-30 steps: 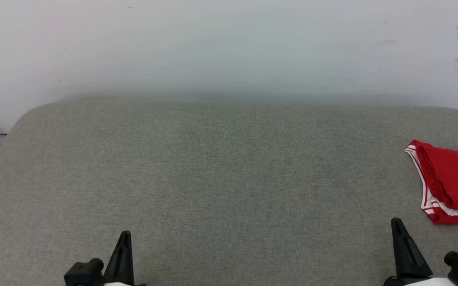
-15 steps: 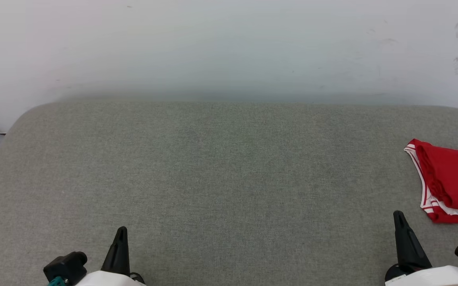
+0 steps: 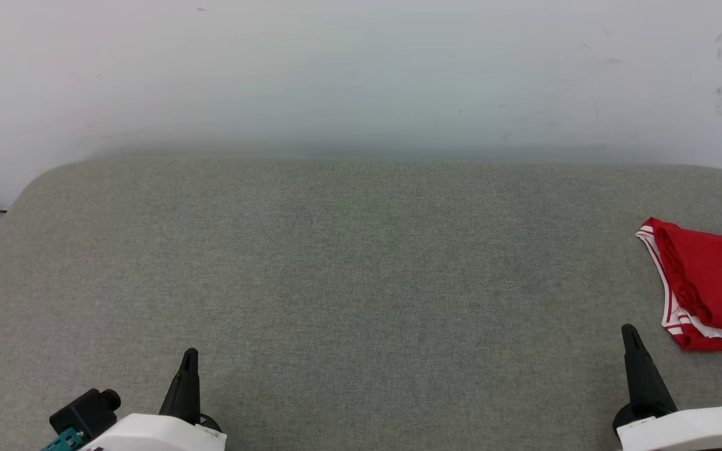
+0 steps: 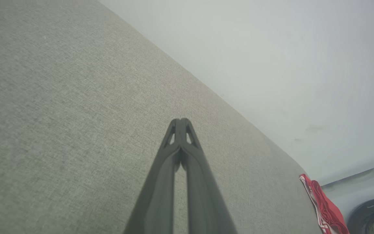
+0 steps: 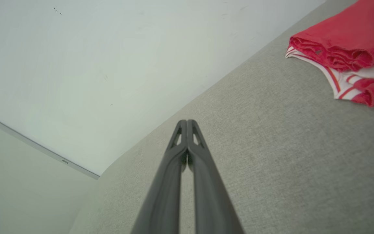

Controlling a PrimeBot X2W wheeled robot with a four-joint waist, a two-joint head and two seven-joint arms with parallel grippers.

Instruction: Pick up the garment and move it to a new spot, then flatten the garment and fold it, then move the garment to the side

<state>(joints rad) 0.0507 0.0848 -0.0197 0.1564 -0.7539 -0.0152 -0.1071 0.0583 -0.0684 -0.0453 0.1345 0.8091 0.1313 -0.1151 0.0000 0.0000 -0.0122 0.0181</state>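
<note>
The red garment (image 3: 712, 282) lies on the right side of the grey table (image 3: 348, 275), close to the right edge. It is folded up into a small, thick bundle. Red cloth is on top, and white trim with red stripes peeps out along its left and near sides. I cannot see all of it from here.

The left gripper (image 3: 190, 360) sits low at the near left, far from the garment. Its two dark fingers are pressed tight together, with nothing between them. The right gripper (image 3: 629, 335) is at the near right, close to the garment but not touching it. Its fingers are pressed together too, and they hold nothing.

I think the job is just about over. The garment looks folded and put off to the side, and no arm is holding it. The fold looks a bit lumpy on its left edge. I cannot see anything big left to do.
</note>
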